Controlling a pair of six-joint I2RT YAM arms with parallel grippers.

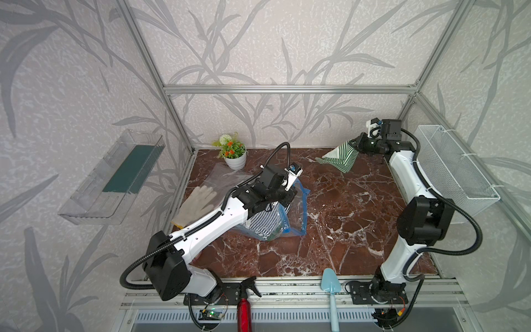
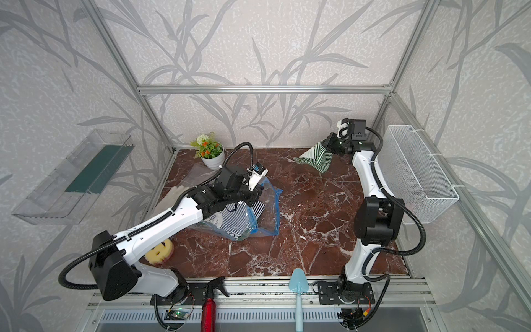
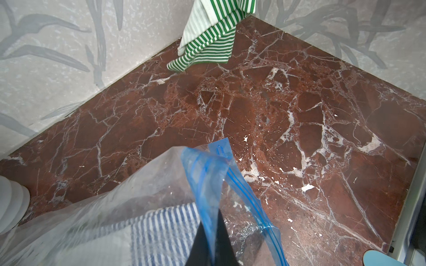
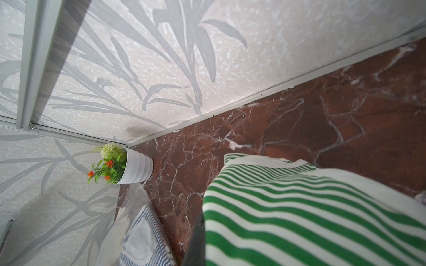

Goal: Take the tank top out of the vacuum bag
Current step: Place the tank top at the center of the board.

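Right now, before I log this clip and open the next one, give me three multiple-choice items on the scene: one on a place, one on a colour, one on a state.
1. Where is the green-striped tank top relative to the vacuum bag?
A. inside it
B. outside it, hanging from the right hand
C. beneath it

2. What colour are the stripes on the garment inside the bag?
A. blue and white
B. red and white
C. black and yellow

3. The left hand is:
A. open above the bag
B. shut on the bag's blue zip edge
C. shut on the tank top

Answers:
1. B: both top views show it dangling near the far right corner, away from the bag.
2. A: blue-and-white stripes show through the clear plastic.
3. B: the left wrist view shows it pinching the blue strip.
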